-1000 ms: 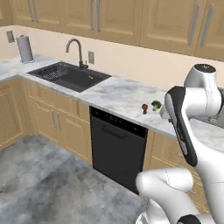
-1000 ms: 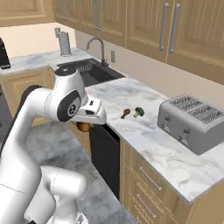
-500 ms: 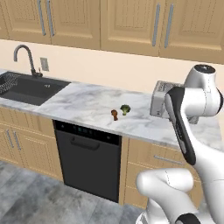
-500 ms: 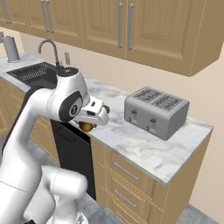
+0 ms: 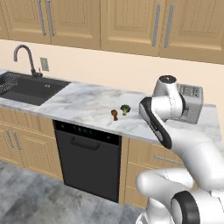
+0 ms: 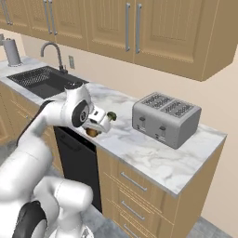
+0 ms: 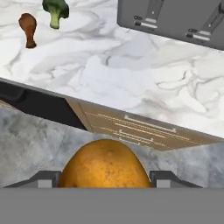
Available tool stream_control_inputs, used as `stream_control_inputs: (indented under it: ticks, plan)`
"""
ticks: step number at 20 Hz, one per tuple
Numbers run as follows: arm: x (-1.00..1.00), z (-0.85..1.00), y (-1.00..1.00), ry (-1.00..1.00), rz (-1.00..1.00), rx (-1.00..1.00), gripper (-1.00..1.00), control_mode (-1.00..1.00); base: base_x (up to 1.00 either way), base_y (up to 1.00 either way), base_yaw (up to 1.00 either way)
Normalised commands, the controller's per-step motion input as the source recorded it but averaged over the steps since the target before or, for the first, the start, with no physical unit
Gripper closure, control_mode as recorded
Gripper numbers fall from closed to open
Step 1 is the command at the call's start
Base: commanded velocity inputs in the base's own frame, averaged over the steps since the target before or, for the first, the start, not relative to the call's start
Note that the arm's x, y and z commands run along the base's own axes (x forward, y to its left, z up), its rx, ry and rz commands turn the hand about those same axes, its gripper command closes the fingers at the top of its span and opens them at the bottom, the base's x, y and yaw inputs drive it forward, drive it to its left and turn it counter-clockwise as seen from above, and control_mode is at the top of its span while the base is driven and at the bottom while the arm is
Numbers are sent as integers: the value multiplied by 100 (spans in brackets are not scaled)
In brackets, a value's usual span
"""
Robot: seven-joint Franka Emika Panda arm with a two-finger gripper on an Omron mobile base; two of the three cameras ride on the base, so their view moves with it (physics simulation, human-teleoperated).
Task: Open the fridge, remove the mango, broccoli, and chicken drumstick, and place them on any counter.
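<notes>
My gripper (image 7: 105,178) is shut on the mango (image 7: 105,164), a smooth orange-yellow fruit sitting between the two fingertips (image 7: 43,179). In the right base view the gripper (image 6: 96,128) hangs at the front edge of the counter (image 6: 153,158) with the mango (image 6: 93,133) under it. The chicken drumstick (image 5: 114,114) and the broccoli (image 5: 125,109) lie side by side on the marbled counter (image 5: 83,105). In the hand view the drumstick (image 7: 28,27) and broccoli (image 7: 55,10) show at the top left. The fridge is out of view.
A grey toaster (image 6: 165,118) stands on the counter to the right of the gripper. A black dishwasher front (image 5: 89,162) sits below the counter, with wooden drawers (image 6: 135,195) beside it. The dark sink (image 5: 24,87) with its faucet (image 5: 24,57) lies to the left.
The base has turned to the right: the sink has slid left in both views and the toaster has come in. The gripper still holds the mango the same way.
</notes>
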Motion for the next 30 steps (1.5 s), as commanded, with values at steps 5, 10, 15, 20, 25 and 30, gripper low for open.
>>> stream_control_inputs:
  ticks: [5, 10, 15, 20, 25, 30]
  plan:
    - [100, -97, 7, 0, -1, 0, 100, -100, 0, 0, 0]
    - [100, -52, 1, 0, -2, 0, 100, -100, 0, 0, 0]
    - [100, -16, 1, -1, -3, 0, 100, -100, 0, 0, 0]
    - [88, -14, 0, 0, -4, 0, 100, -100, 0, 0, 0]
    - [53, -31, 0, 0, -4, 0, 100, -100, 0, 0, 0]
    - [51, -42, 0, 0, -4, 0, -100, -100, 0, 0, 0]
